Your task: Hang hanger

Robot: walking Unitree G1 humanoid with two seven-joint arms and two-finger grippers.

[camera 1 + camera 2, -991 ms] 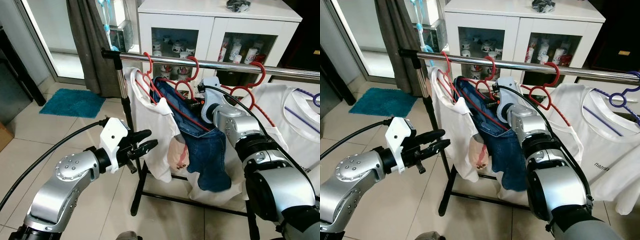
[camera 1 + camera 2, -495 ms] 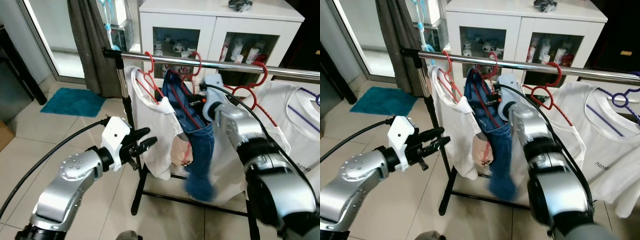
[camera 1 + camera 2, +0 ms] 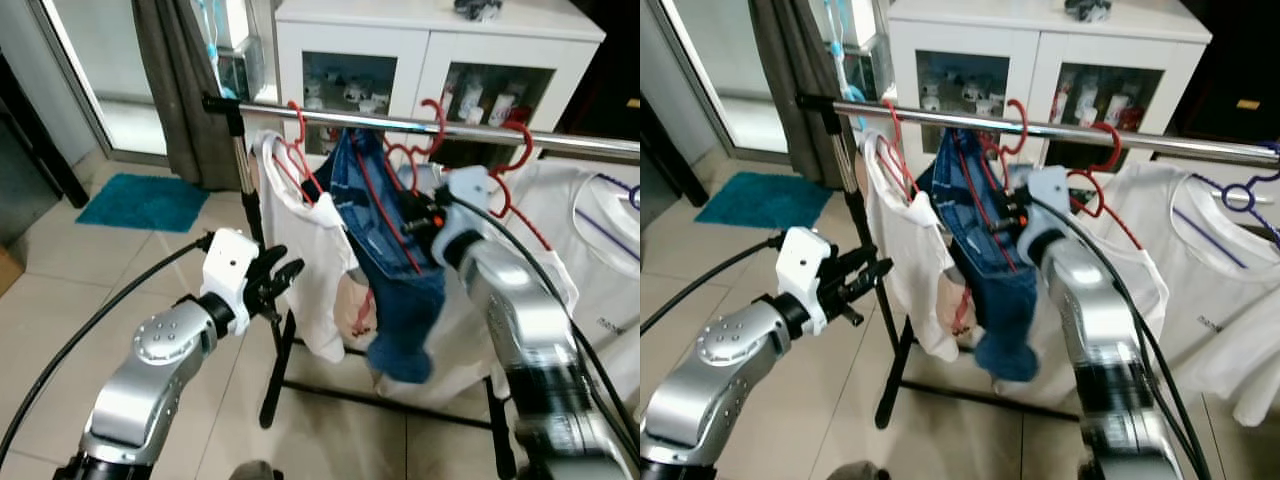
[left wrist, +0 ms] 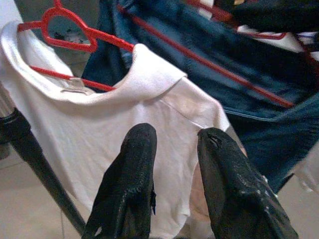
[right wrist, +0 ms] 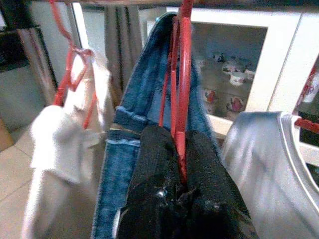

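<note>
Red hanger (image 5: 180,84) upright, hook topmost

right forearm (image 3: 525,330) motion-blurred, rail (image 3: 560,142) cut off at edge

Both arms are brushed silver metal, built of rounded barrel segments with dark joints between them. The left arm's shoulder housing carries small dark screws on its flat round cap. A white angular block sits just behind the left gripper (image 3: 280,279), with a thick black cable trailing from it. Another black cable runs along the right arm behind the right gripper (image 5: 180,149). All fingers are long, matte black.
</note>
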